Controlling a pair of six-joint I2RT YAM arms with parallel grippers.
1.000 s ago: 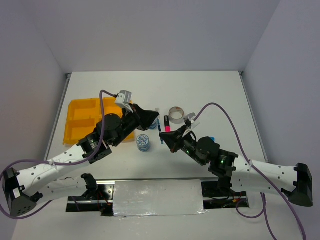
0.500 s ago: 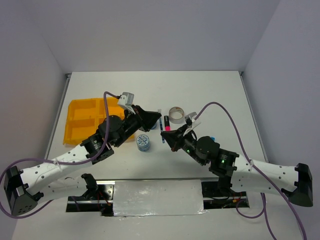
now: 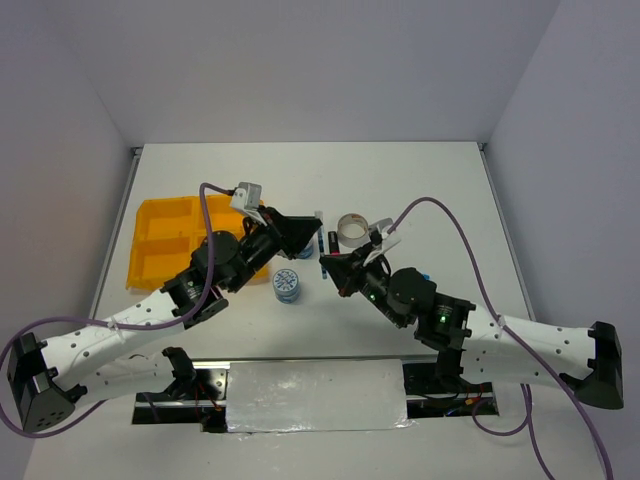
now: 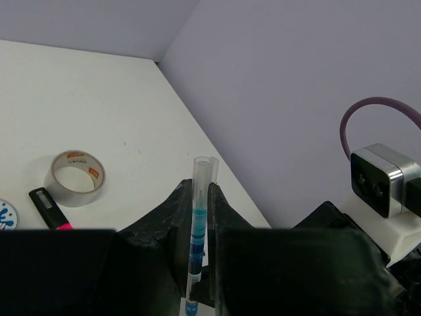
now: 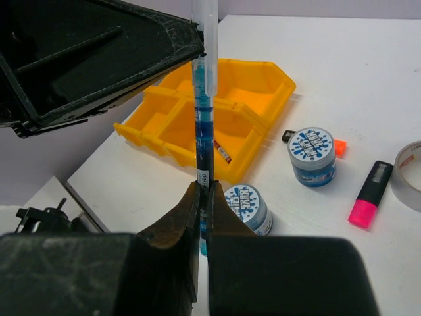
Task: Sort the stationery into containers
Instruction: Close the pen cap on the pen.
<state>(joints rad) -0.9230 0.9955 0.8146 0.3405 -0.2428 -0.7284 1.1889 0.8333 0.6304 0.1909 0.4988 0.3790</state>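
mid-air over table (image 3: pixel 430 190): blue pen (image 5: pixel 200 118) clamped from both ends
left gripper (image 4: pixel 197 192) at 10 o'clock, right gripper (image 5: pixel 202 189) at 4; pen mostly visible from above

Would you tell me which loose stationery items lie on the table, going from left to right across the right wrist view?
The nearer blue-white jar → farther blue-white jar → pink highlighter → grey tape ring.

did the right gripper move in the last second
Yes, slightly: the right gripper has edged up the view toward the grey tape ring, which lies where it was.
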